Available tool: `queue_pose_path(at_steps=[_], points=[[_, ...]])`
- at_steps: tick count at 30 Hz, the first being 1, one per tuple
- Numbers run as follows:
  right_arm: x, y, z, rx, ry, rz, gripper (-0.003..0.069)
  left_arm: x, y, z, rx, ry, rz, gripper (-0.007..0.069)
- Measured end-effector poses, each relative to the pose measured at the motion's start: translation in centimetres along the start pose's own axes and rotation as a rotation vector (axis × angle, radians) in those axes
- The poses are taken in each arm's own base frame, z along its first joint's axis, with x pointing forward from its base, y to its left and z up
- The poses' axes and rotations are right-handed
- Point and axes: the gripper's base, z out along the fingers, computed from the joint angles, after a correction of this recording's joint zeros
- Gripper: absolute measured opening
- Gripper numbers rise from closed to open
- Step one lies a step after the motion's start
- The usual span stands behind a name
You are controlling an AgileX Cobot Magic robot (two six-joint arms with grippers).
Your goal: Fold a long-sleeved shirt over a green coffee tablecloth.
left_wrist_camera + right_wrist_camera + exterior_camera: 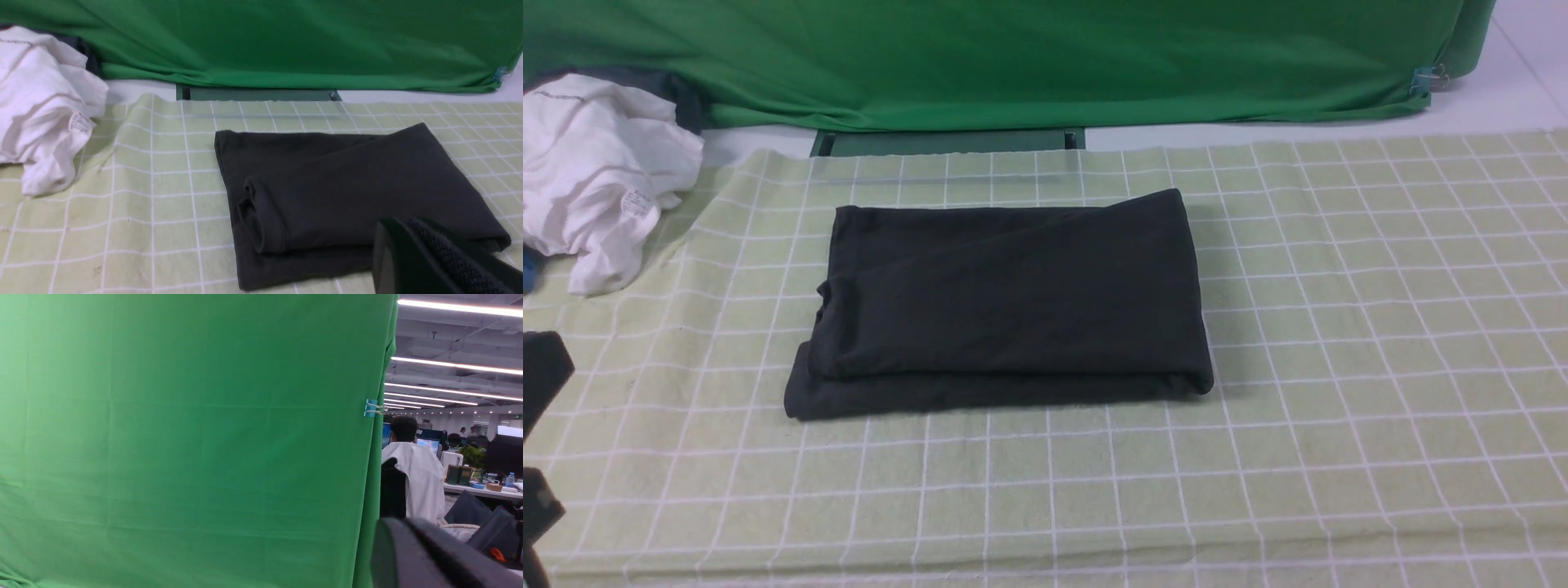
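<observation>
The long-sleeved shirt [1005, 302] lies folded into a flat dark rectangle on the green coffee tablecloth [1339, 343], a little left of its middle. Its print and neck label are hidden inside the folds. The left wrist view shows the shirt [347, 183] with a rolled fold at one end and the left gripper [408, 225] raised high, well to the left of the shirt, jaws together and holding nothing. Black parts of the left arm [541, 376] show at the front view's left edge. The right gripper [404, 523] is raised, shut and empty, facing the backdrop; it is out of the front view.
A crumpled white garment [596, 171] with a small tag sits at the cloth's far left corner. A plain deep-green backdrop [1029, 57] hangs along the far side, held by a blue clip [1421, 80]. Past its edge, a seated person [412, 473] and desks show.
</observation>
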Motion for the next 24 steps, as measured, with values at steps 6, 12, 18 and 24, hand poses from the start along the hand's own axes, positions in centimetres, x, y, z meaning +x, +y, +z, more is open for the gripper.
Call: queue_pose_path(at_steps=[6, 12, 18, 24], points=[[0.00, 0.01, 0.01, 0.000, -0.002, 0.004, 0.0057, -0.39, 0.03, -0.06, -0.004, -0.045, 0.003, 0.0013], [0.00, 0.01, 0.01, -0.001, -0.002, 0.007, 0.0064, -0.40, 0.03, -0.06, -0.004, -0.046, 0.003, 0.0013], [0.00, 0.02, 0.01, -0.001, -0.002, 0.009, 0.0073, -0.40, 0.03, -0.06, -0.004, -0.046, 0.003, 0.0013], [0.00, 0.02, 0.01, -0.002, -0.002, 0.014, 0.0090, -0.49, 0.07, -0.07, -0.009, -0.056, 0.053, 0.0013]])
